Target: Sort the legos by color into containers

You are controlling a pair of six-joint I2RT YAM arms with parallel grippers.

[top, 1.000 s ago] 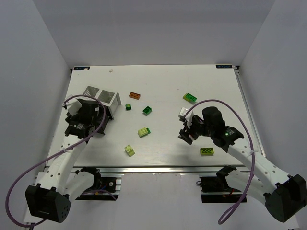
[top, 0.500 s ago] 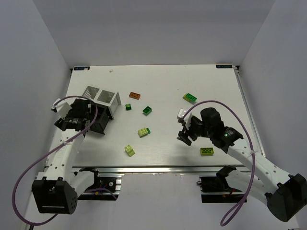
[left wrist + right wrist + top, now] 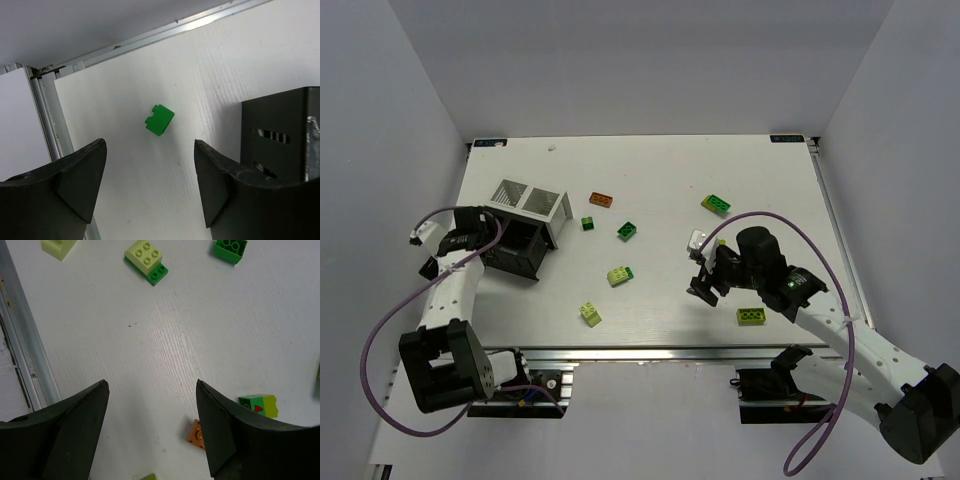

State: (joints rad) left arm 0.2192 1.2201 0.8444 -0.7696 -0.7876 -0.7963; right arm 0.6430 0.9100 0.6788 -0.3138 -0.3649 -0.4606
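Lime plastic sits nearest the front rail: one lime brick left of centre and a second lime brick on the right, just beside the right arm. Slightly farther in, the right fingers hang over bare white worktop, spread apart and holding nothing. The right wrist camera shows an orange piece lying on the worktop, partly hidden behind one finger. To the left of those fingers lies a stacked brick, lime on green.

At about the same depth, at the worktop's left edge, the left fingers are likewise apart and empty. Beyond their tips a small green brick lies alone near the side rail. The black box stands just to the right of them. The white box touches the black box's far side; whether it is upright I cannot tell.

Farther back, mid-worktop, a dark green brick and a smaller dark green cube lie near each other but apart. Behind them is a flat orange brick. Well to the right, at the same depth, lies a green-and-lime brick. Every brick seen lies on the worktop, outside both boxes.
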